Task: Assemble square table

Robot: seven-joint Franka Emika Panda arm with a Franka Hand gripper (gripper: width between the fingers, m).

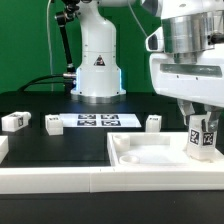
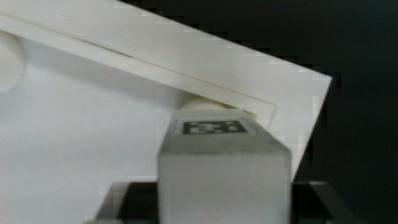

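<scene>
Square table top (image 1: 150,156) is seen lying flat on the black table (image 1: 60,145), at the exterior view's right, just behind the long white border wall (image 1: 60,182), with its raised rim facing up. One tagged leg (image 1: 203,138) is pinched between the jaws of the gripper (image 1: 203,130) and is held roughly upright over the top's corner at the exterior view's right. The leg touches the top. In the wrist view the same leg (image 2: 219,150) is shown with its tag near a corner of the white top (image 2: 143,80), and dark gripper parts are seen on both sides of it. Three loose legs (image 1: 15,121) (image 1: 52,124) (image 1: 153,122) are left on the table, apart from the top: two toward the exterior view's left, one just behind the top. The marker board (image 1: 97,121) is seen lying flat between them, in front of the robot base (image 1: 97,70).
</scene>
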